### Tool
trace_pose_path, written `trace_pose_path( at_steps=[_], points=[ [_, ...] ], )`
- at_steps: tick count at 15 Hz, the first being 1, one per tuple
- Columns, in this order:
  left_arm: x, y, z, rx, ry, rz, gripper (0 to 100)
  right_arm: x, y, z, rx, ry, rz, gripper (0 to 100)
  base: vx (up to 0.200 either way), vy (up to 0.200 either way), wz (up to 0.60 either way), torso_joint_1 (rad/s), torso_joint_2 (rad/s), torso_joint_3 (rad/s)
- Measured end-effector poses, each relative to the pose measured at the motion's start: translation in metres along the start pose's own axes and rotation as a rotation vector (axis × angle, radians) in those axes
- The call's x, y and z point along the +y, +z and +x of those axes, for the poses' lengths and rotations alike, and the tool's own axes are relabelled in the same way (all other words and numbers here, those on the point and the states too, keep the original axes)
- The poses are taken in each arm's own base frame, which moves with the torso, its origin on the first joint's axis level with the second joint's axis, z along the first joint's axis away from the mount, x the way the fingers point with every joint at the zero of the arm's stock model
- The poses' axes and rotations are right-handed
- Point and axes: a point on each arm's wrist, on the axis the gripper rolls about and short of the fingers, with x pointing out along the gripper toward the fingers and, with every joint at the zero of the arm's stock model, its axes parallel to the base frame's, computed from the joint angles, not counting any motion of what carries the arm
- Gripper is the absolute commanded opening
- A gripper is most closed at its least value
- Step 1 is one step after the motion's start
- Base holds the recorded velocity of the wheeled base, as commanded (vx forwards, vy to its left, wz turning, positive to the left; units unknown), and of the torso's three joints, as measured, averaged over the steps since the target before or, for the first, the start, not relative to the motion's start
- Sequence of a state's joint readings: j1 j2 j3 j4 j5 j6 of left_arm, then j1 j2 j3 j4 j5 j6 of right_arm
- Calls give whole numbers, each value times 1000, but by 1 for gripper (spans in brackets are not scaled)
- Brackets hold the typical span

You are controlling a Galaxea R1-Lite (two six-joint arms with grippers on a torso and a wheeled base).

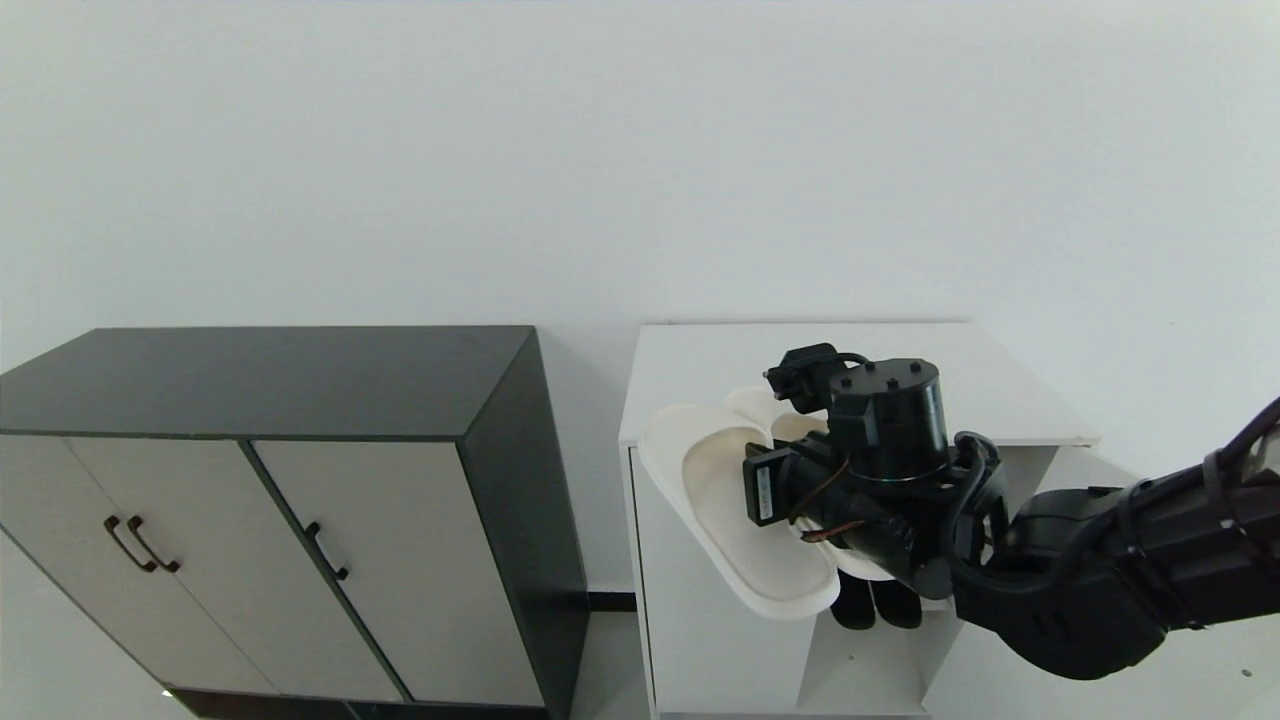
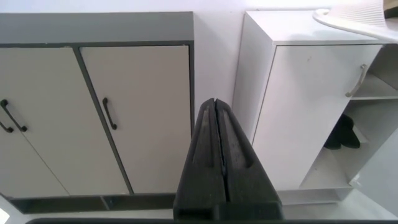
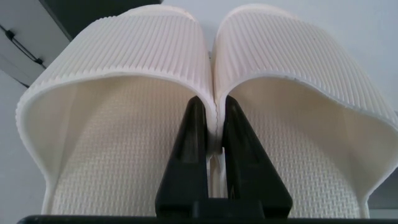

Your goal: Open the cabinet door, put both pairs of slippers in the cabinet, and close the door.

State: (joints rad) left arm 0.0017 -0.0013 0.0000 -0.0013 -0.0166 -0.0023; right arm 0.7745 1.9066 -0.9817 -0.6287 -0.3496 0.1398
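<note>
Finds the right gripper (image 3: pixel 214 109) clamped on the pair of white slippers (image 3: pixel 137 68), with its fingers pinched over the two inner edges, which lie pressed side by side, and the ribbed straps arching above. Places the pair off the ground, hanging lengthwise and slanted, in front of the white cabinet (image 1: pixel 700 620) and overlapping its upper front edge.

Notes the white cabinet's interior exposed on its right part, beside a door panel bearing a pale handle (image 2: pixel 357 81) (whether that panel is swung out or sits flush cannot be told). Records a pair of black slippers (image 2: pixel 342 134) already inside, on the bottom floor beneath a shelf (image 2: pixel 373 90).

Finds the left gripper (image 2: pixel 215 109) empty, with its fingers pressed together and no gap between them. Places it low and well apart from the slippers, facing the fronts of both cabinets.

Notes the dark cabinet (image 1: pixel 270 380) near the white one on the robot's left, with a narrow gap between the two. Confirms its pale doors shut and its dark handles (image 1: pixel 140 543) in place. Records a plain white wall (image 1: pixel 640 150) behind both units.
</note>
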Motion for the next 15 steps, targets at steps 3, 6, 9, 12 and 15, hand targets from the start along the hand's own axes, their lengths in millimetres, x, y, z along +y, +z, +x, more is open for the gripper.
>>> trace_pose_path(
  at_steps=[3, 6, 9, 12, 15],
  points=[
    [0, 0, 0, 0, -1, 1, 0, 0, 0, 0, 1, -1, -1, 0, 0, -67, 0, 1, 1, -1],
    [0, 0, 0, 0, 0, 1, 0, -1, 0, 0, 1, -2, 0, 0, 0, -200, 0, -2, -2, 2],
    [0, 0, 0, -1, 0, 1, 0, -3, -3, -2, 9, -6, -4, 0, 0, -200, 0, 10, 7, 2],
    [0, 0, 0, 1, -4, 2, 0, -6, -10, -15, 35, -1, -15, 0, 0, -200, 0, 4, -1, 4],
    [0, 0, 0, 1, -5, 2, 0, -14, -15, -38, 54, 11, -22, 0, 0, -200, 0, -2, 4, 7]
  ],
)
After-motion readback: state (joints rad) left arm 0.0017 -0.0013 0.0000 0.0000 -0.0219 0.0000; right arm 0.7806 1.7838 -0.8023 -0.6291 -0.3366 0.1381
